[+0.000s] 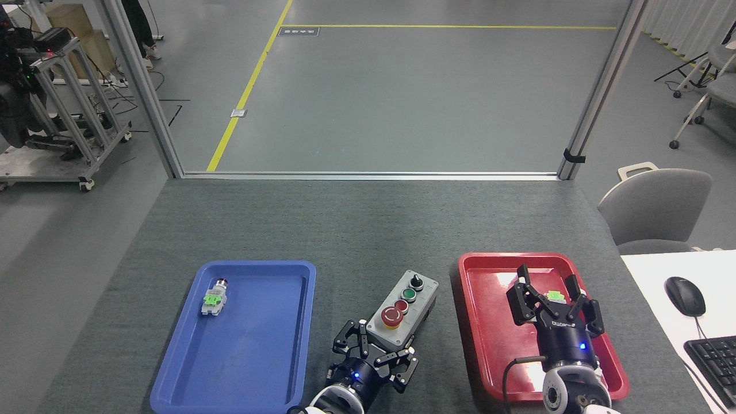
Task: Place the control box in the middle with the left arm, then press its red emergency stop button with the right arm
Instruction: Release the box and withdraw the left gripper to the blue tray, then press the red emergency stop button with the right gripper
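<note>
A: The fingers [402, 357] of the left gripper [375, 355] stood spread wider than the near end of the control box [402, 309], one set on each side of it. From the head view I could not tell whether any pad touched the casing; it looked like a slack or parted grip, not a firm clamp.

B: And the box itself?

A: It sat on the dark-grey tabletop [356, 230] in the middle strip, between the blue tray [247, 356] and the red tray [489, 356], nearer the red one. It lay at a slant, with the red emergency stop button [392, 315] at the end nearest the left gripper and the black selector knob [416, 282] at the far end.

B: The right gripper?

A: The right gripper [555, 299] hung over the red tray with its fingers parted and nothing in them. A small green-tabbed part [554, 295] showed just behind it; another loose part [214, 298] lay in the blue tray.

B: What could have gone wrong from there?

A: I judged two risks. If the left fingers pulled back crookedly, one could catch the casing and drag the box out of place. And the mushroom button lay just beside the left gripper, so a right arm coming across too early could strike those fingers, or push the light box sideways instead of pressing down.
</note>
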You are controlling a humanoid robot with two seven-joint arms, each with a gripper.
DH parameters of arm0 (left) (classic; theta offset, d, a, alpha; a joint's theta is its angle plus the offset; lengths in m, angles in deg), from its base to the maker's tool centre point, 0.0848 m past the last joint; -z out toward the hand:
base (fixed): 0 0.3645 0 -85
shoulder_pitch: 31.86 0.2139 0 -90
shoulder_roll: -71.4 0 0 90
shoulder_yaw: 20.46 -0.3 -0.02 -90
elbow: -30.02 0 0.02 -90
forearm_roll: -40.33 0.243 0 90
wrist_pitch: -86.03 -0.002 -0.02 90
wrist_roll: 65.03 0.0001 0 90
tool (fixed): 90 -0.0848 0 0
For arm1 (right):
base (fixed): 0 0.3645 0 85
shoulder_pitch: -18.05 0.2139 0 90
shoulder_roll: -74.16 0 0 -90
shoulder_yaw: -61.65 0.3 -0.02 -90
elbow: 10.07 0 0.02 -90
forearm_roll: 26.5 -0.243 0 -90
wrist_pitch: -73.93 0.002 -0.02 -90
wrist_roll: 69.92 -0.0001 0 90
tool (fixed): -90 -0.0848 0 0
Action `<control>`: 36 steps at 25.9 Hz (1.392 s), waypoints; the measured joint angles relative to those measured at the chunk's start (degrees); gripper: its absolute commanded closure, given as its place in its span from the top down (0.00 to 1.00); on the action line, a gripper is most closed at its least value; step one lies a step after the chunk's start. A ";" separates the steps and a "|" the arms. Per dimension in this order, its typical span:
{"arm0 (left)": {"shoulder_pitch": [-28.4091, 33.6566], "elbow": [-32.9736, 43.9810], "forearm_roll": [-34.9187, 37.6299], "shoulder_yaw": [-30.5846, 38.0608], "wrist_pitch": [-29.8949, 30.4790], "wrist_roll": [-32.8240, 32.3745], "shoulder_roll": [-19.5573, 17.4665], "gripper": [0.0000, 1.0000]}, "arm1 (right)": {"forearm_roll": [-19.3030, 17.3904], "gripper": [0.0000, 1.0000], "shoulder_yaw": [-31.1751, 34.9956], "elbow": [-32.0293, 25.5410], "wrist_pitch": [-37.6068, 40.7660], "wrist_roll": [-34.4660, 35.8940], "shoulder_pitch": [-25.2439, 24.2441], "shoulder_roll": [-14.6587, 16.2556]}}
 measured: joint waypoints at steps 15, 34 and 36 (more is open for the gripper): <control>12.65 21.50 -0.33 0.37 4.46 -2.60 -12.10 0.98 | 0.82 0.26 0.41 0.47 -0.70 0.37 1.38 1.21; 16.06 34.36 -17.35 29.90 16.66 -2.33 -22.29 0.99 | 14.56 0.00 -28.65 16.84 3.58 -1.46 9.10 -0.25; 13.58 31.92 -18.10 31.63 16.66 -2.48 -22.20 0.99 | 14.60 0.00 -28.81 17.13 3.51 -1.56 9.10 -0.57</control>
